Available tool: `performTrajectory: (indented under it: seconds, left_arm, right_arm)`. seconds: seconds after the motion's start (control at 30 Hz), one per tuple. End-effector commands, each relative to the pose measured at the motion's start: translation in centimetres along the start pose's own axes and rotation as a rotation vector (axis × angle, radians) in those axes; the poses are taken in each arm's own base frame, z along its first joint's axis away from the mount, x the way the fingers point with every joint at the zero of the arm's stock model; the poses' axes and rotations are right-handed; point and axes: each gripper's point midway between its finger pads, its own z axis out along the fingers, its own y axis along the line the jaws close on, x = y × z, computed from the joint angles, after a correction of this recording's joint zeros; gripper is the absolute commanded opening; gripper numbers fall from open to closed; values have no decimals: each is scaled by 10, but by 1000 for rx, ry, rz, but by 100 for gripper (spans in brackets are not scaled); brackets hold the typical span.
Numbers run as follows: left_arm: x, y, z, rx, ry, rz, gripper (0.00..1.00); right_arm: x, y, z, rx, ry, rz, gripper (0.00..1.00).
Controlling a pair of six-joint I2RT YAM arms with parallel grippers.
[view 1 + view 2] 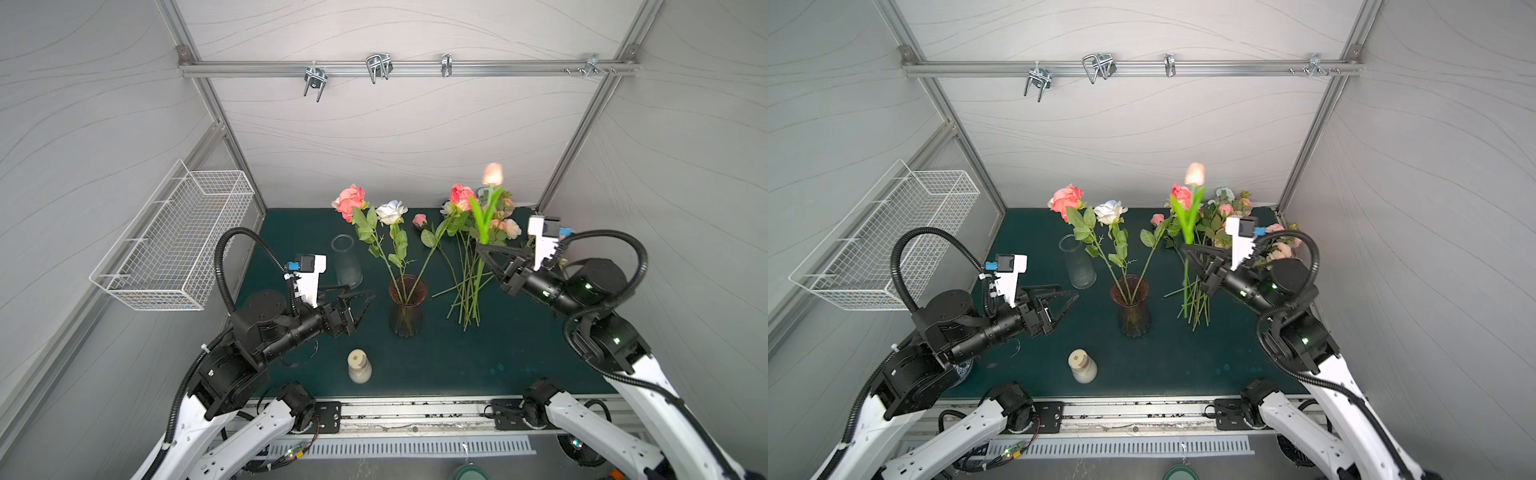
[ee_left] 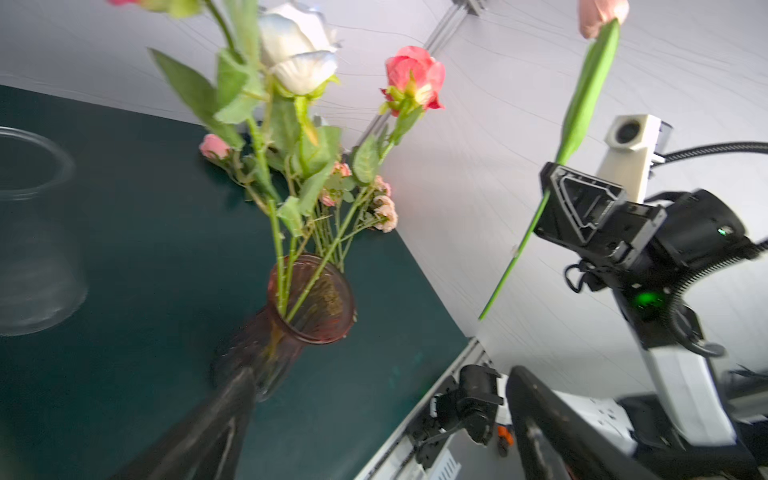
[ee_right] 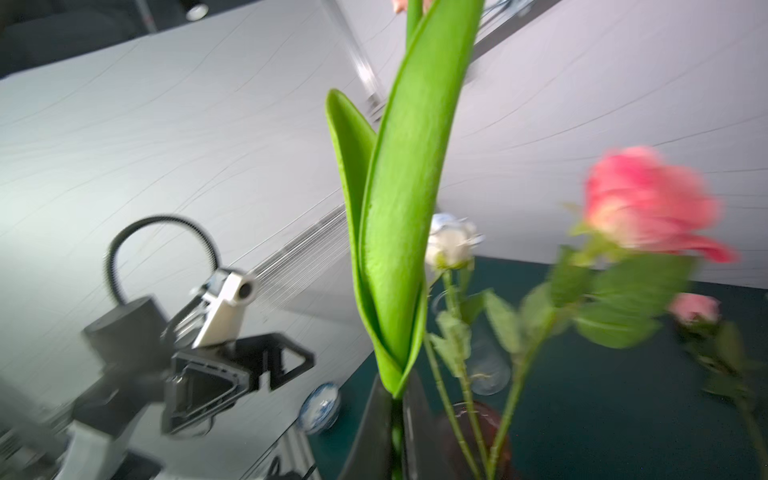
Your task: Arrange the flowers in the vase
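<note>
Roses [image 1: 351, 200], pink, white, in vase [image 1: 406, 320], peach tulip [image 1: 493, 173] in right end effector [image 1: 480, 248]

pale grey wave-grained wall panels [image 1: 395, 137] are enclosing a dark green tabletop [image 1: 457, 365] under soft, even light, while a silver aluminium rail [image 1: 249, 68] is carrying bent metal hooks [image 1: 378, 66] and a white wire basket [image 1: 174, 249] is hanging on a side wall.

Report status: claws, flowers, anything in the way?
Right claw shut on tulip, aloft. Left claw open near red vase. Three roses in vase; more flowers lie beside it. Nothing blocks.
</note>
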Motion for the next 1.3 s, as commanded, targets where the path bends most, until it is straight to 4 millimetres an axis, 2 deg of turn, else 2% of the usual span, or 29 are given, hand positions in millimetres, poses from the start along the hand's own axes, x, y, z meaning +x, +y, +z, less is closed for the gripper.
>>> performTrajectory:
  seconds: [0.0,0.1,0.2,0.37,0.43,0.6,0.77,0.8,0.83,0.87,0.9,0.93,1.07,1.27]
  left_arm:
    - [-24,-52,0,222,-27,48,93]
    - [-28,-64,4,286,-20,44,88]
    - [-29,-68,5,314,-19,39,80]
    - [-28,-58,9,261,-24,37,70]
    - [-29,-56,10,250,-32,38,61]
    - [-35,-55,11,236,-58,48,30]
    - [-43,-54,17,226,-80,61,6]
    - [-45,-55,19,230,-82,63,0]
    - [-46,-56,22,230,-81,62,0]
    - [-48,-56,24,229,-82,67,0]
    - [-50,-56,26,225,-86,81,0]
    - [-52,-55,27,213,-90,96,0]
    - [-64,-53,27,169,-133,181,0]
    - [-81,-40,36,76,-210,277,0]
  right_arm:
    - [45,40,33,-122,183,-129,0]
    - [63,57,57,-166,222,-143,0]
    - [70,67,71,-187,228,-143,0]
    - [77,80,79,-214,230,-160,0]
    - [81,83,81,-221,241,-163,0]
    - [87,78,80,-196,251,-172,0]
    - [89,75,74,-184,251,-173,2]
    - [89,74,73,-178,247,-176,5]
    - [89,72,71,-170,246,-176,20]
    - [87,70,69,-157,240,-180,41]
    - [86,67,65,-136,233,-186,55]
    - [81,62,58,-111,215,-198,62]
    - [57,45,24,-16,122,-236,69]
    - [23,22,-30,100,-1,-241,72]
